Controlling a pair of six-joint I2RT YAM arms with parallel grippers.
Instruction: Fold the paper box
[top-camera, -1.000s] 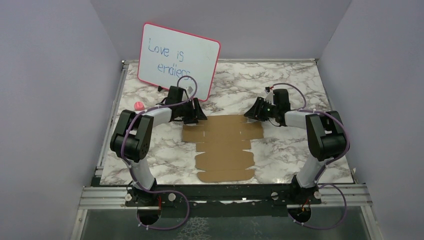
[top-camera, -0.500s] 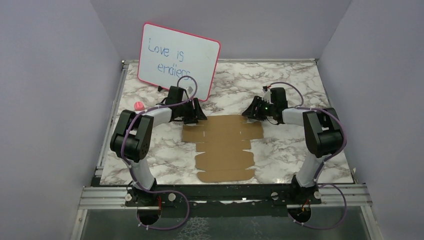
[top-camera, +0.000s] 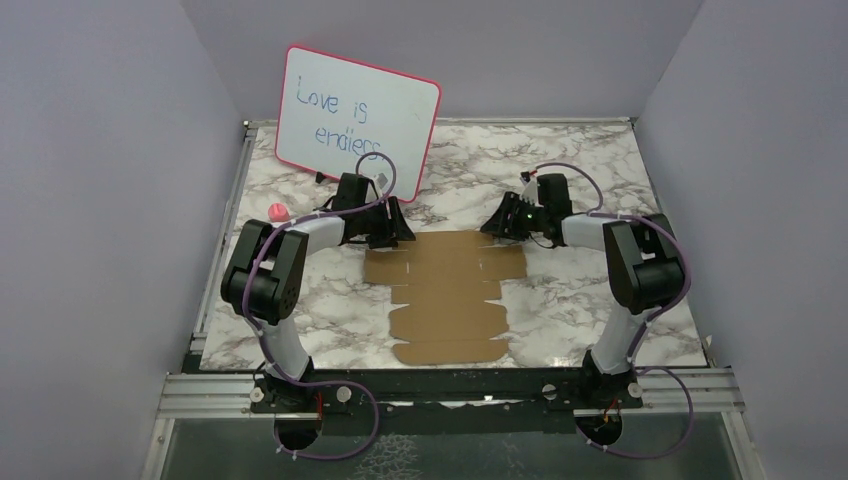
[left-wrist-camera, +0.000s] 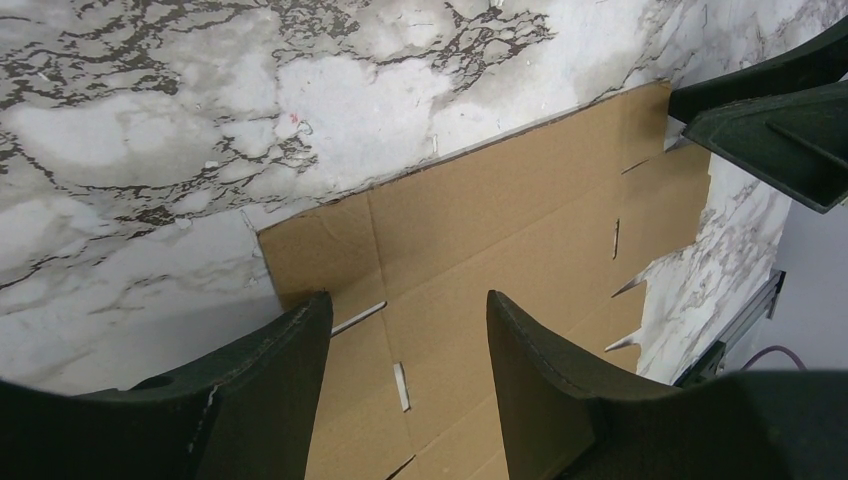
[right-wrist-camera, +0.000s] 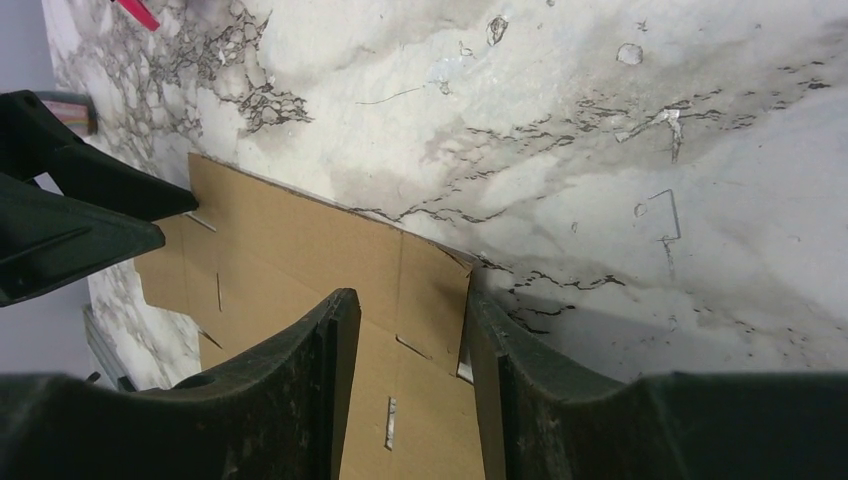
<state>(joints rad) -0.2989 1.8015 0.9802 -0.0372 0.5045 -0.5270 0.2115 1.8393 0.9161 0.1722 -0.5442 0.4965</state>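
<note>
We see the paper box (top-camera: 448, 292) flat, long axis near-to-far, wider end far; left gripper (left-wrist-camera: 405, 305) and right gripper (right-wrist-camera: 410, 300) stand parted over its far corners.

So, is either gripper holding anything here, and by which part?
Nothing is held. The left gripper and the right gripper both stand open over the far corners of the flat box, with neither clamped on it.

The top camera looks down from above and behind me, while both wrist cameras hang close over the paper box (top-camera: 447, 295) lying mid-frame there.
</note>
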